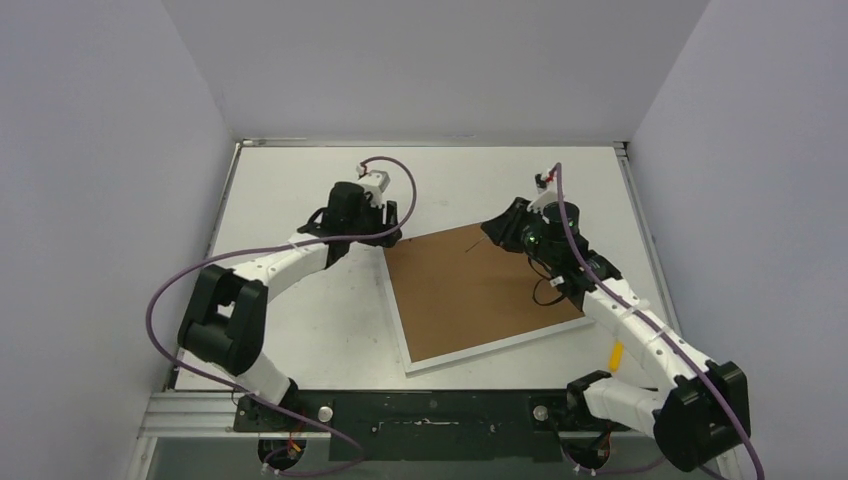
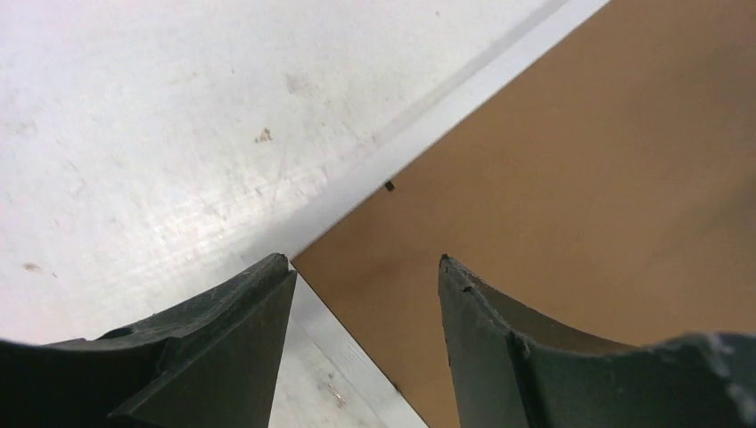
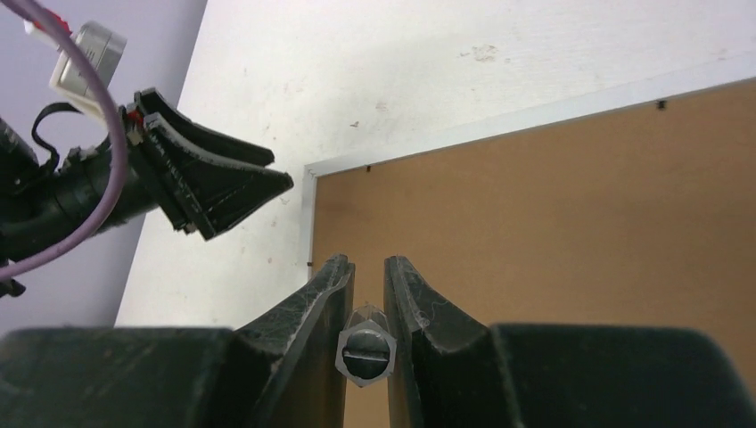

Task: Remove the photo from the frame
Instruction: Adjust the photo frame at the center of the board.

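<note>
A scuffed white table (image 1: 300, 190) sits boxed in by plain pale lavender walls (image 1: 100, 150) under even light.
</note>
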Robot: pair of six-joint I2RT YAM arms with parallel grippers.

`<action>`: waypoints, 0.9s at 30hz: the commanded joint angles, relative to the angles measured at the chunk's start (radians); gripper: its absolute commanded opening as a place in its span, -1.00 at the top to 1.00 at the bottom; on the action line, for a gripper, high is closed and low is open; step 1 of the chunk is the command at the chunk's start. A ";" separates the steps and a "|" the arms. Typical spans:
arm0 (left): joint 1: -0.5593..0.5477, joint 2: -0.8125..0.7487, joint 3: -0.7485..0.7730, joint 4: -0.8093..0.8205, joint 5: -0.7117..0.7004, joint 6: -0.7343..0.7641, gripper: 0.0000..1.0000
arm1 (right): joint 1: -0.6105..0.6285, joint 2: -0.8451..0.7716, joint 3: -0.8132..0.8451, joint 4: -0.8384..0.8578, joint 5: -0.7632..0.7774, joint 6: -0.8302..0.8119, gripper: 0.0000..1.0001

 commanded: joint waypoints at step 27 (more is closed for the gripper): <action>-0.109 0.526 0.673 -0.348 0.151 0.401 -0.48 | -0.015 -0.366 -0.066 -0.432 0.508 0.056 0.89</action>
